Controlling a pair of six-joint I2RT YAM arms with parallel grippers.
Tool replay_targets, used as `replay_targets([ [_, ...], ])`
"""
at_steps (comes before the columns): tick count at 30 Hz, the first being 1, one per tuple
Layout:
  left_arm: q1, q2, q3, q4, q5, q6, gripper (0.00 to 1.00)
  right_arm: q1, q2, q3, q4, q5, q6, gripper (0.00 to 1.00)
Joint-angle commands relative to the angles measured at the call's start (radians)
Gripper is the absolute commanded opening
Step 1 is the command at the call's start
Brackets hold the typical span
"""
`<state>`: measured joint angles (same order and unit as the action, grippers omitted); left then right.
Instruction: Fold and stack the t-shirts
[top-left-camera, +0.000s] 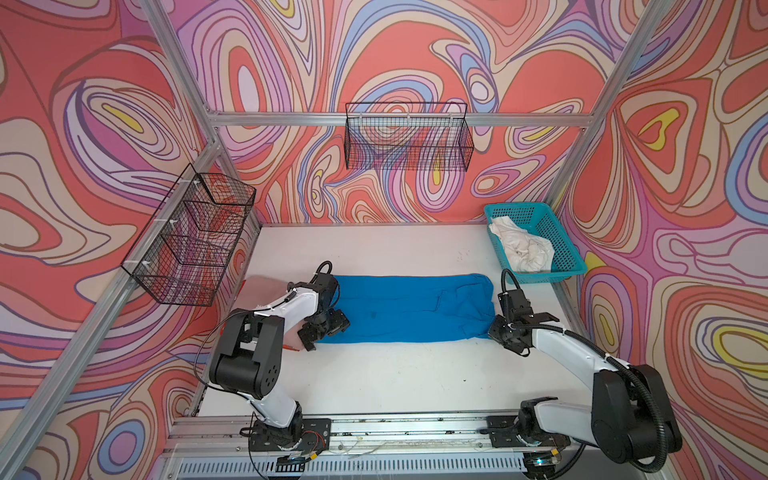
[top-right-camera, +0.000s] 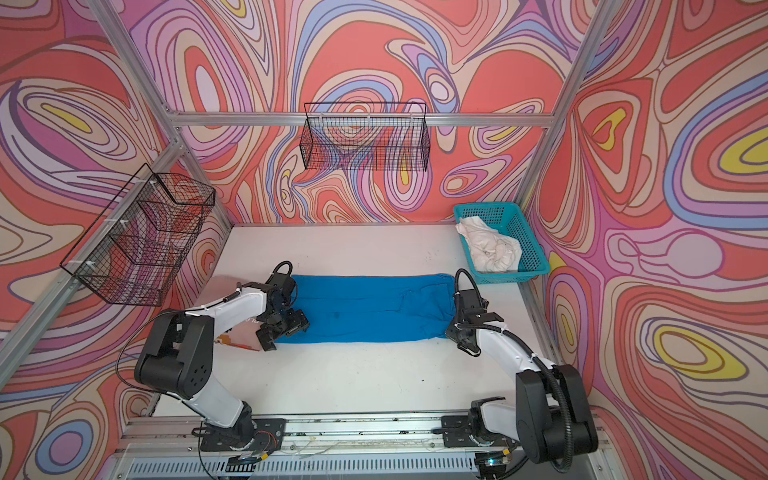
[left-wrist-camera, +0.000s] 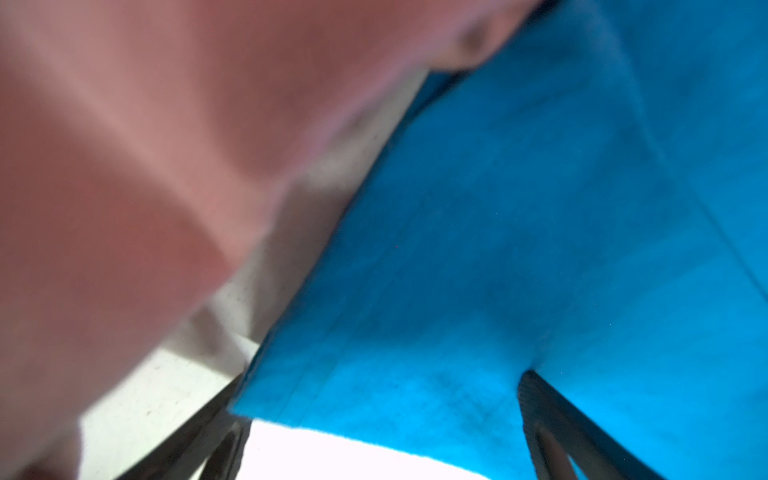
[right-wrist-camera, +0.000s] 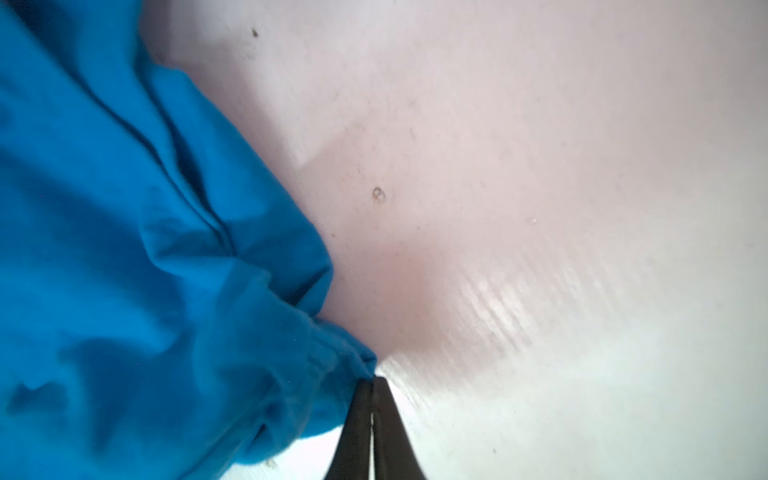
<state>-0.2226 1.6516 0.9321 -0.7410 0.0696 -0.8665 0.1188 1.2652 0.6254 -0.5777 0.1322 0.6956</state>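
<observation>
The bright blue t-shirt (top-left-camera: 411, 307), folded into a long creased band, lies across the worktop (top-left-camera: 395, 374), its near right corner pinched in the clenched right pincer (right-wrist-camera: 372, 384), its left end straddled by the released left pincer (top-left-camera: 326, 328), while the off-white t-shirt (top-left-camera: 521, 245) sits crumpled in the teal basket (top-left-camera: 559, 237).

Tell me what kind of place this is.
Probably a robotics lab cell, not a home: aluminium frame around a white table, printed backdrop walls, left arm and right arm on a rail.
</observation>
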Motion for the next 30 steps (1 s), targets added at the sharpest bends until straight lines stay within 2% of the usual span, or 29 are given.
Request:
replay_targets([
  [1, 0.007, 0.039, -0.049, 0.02, -0.038, -0.026, 1.0, -0.004, -0.02, 0.05, -0.064, 0.067, -0.024, 0.0],
  [6, 0.006, 0.04, -0.051, 0.021, -0.041, -0.026, 1.0, 0.002, 0.0, 0.082, -0.119, 0.089, -0.033, 0.0],
  [11, 0.008, 0.034, -0.053, 0.016, -0.051, -0.025, 1.0, 0.015, 0.026, 0.109, -0.161, 0.159, -0.007, 0.0],
  [14, 0.008, 0.036, -0.051, 0.014, -0.053, -0.024, 1.0, 0.041, 0.035, 0.153, -0.209, 0.253, 0.011, 0.0],
  [17, 0.009, 0.037, -0.051, 0.015, -0.055, -0.023, 1.0, 0.112, 0.069, 0.193, -0.257, 0.34, 0.038, 0.0],
  [23, 0.014, 0.033, -0.051, 0.006, -0.063, -0.02, 1.0, 0.197, 0.145, 0.211, -0.311, 0.468, 0.102, 0.0],
  [27, 0.014, 0.023, -0.054, 0.003, -0.07, -0.021, 1.0, 0.187, 0.124, 0.195, -0.303, 0.465, 0.11, 0.0],
  [30, 0.014, 0.019, -0.054, 0.003, -0.071, -0.02, 1.0, 0.14, 0.116, 0.182, -0.273, 0.427, 0.081, 0.0],
])
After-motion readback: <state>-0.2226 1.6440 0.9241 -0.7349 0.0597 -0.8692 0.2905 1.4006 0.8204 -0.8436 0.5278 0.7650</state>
